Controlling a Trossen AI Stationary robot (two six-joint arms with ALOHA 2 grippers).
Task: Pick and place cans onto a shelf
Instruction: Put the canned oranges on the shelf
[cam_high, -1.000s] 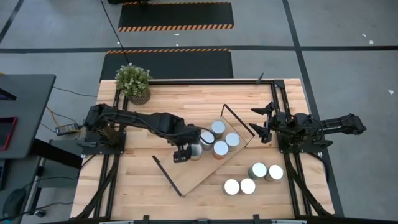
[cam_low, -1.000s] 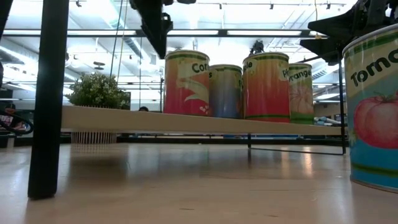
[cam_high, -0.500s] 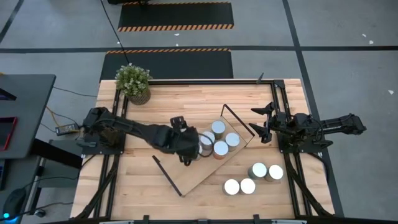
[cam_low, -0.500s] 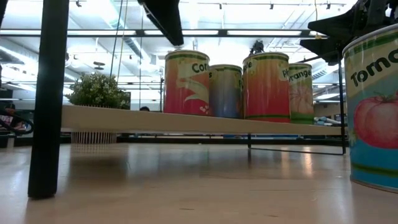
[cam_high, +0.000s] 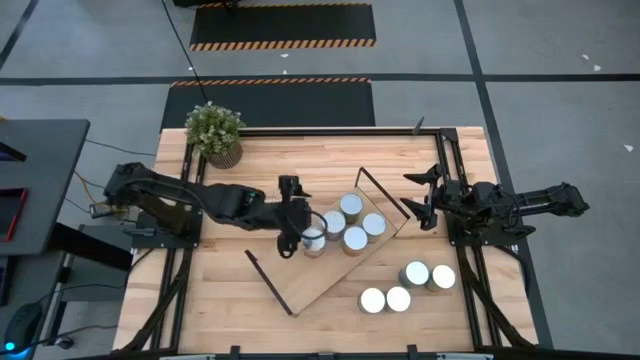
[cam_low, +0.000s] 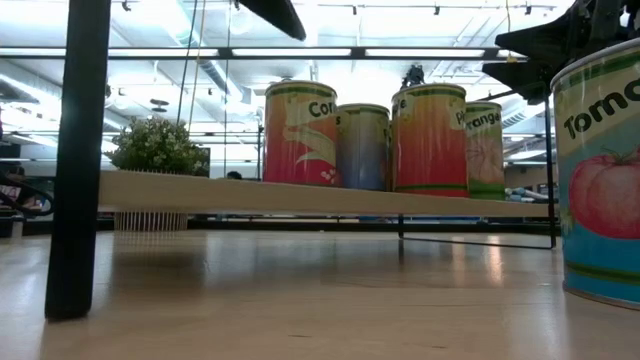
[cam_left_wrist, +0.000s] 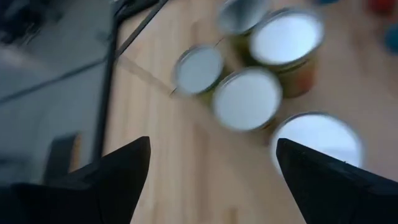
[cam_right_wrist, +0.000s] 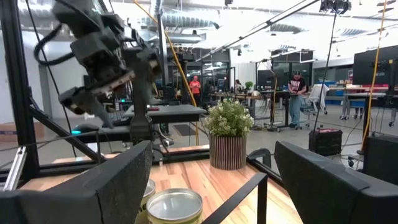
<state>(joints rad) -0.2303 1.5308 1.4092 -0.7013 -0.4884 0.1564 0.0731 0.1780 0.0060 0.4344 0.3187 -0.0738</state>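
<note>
- Five cans (cam_high: 343, 223) stand on the shelf (cam_high: 300, 277); four more (cam_high: 400, 288) wait on the desk (cam_high: 220, 300).
- Left gripper (cam_high: 287, 246) hangs beside them, jaws spread, empty.
- Right gripper (cam_high: 412, 196), jaws spread, waits apart.

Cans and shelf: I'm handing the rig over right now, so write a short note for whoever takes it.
Left gripper: open, empty, above the shelf beside the shelved cans.
Right gripper: open, empty, parked at the table's right side.
Done: five cans stand clustered on the shelf.
Left: four cans stand on the table, right of the shelf, nearer the right arm.
</note>
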